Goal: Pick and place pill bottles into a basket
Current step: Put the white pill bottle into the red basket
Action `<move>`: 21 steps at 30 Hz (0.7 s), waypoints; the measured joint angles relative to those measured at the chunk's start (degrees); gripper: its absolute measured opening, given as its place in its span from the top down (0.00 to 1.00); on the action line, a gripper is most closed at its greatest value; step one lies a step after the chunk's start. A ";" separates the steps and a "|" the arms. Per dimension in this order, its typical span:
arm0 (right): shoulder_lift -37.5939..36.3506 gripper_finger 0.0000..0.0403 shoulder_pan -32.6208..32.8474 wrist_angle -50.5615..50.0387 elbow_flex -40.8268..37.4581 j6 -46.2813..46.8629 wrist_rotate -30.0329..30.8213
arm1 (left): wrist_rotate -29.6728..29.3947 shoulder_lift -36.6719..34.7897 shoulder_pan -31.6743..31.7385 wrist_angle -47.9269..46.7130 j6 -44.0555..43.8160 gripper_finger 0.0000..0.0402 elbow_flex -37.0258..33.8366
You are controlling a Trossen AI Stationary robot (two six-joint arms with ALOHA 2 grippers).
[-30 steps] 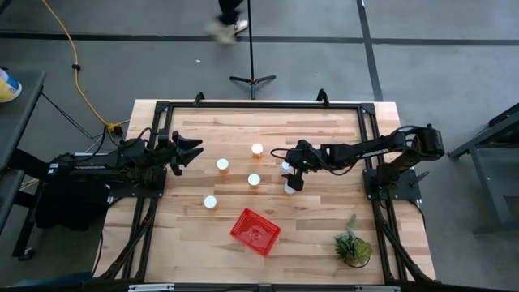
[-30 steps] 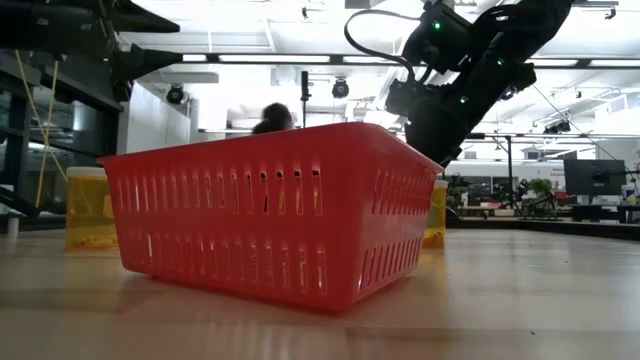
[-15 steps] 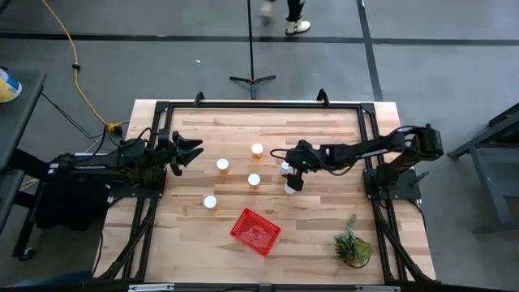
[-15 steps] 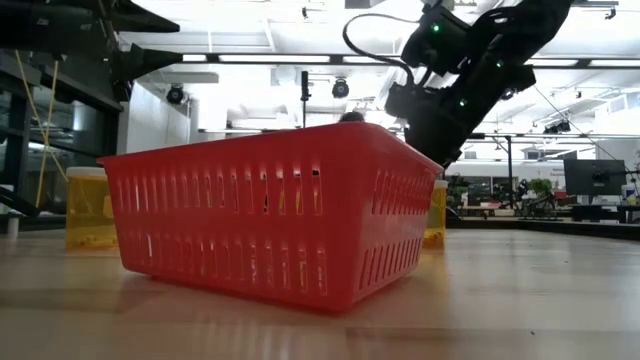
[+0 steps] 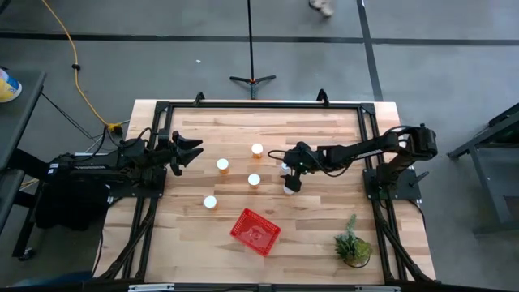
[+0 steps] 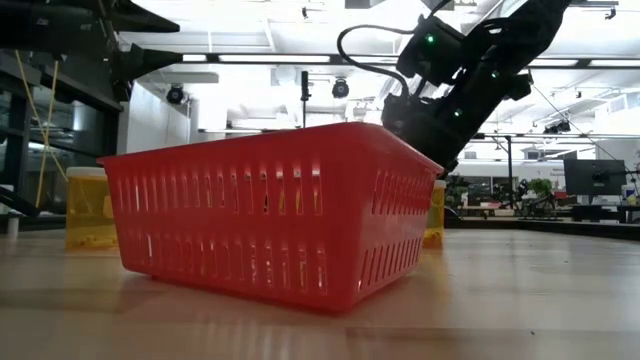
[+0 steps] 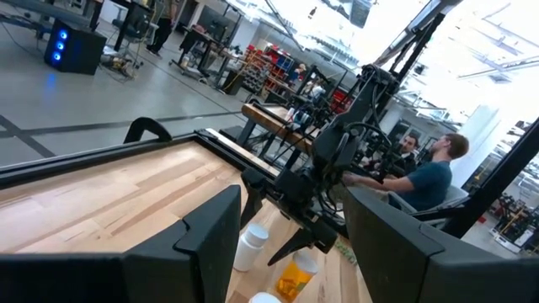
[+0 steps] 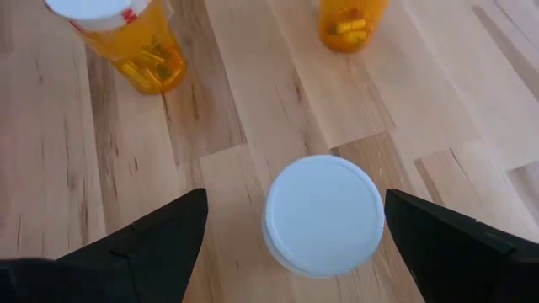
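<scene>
Right gripper (image 8: 290,244) is held spread wide and empty above a pill bottle (image 8: 324,215), whose white cap sits between the fingers, presumably for a straddling grasp; the basket (image 5: 255,231) lies well apart, unloaded

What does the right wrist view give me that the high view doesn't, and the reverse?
Only the right wrist view shows the pills inside two amber bottles, and the open right claw straddling a white-capped bottle without touching it. Only the high view shows the red basket, the plant, the left claw waiting at the table's left edge, and the other bottles' layout. Both show the wooden table and the bottle under the right claw.
</scene>
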 joint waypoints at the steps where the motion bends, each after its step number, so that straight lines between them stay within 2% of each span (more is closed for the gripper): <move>1: 0.00 0.13 0.00 -0.08 0.00 0.00 -0.01 | 0.00 0.00 0.01 0.01 0.00 0.39 0.00; 21: 0.00 0.14 0.00 -0.13 0.00 -0.40 -0.01 | -0.22 0.02 0.00 0.00 -0.02 0.39 0.00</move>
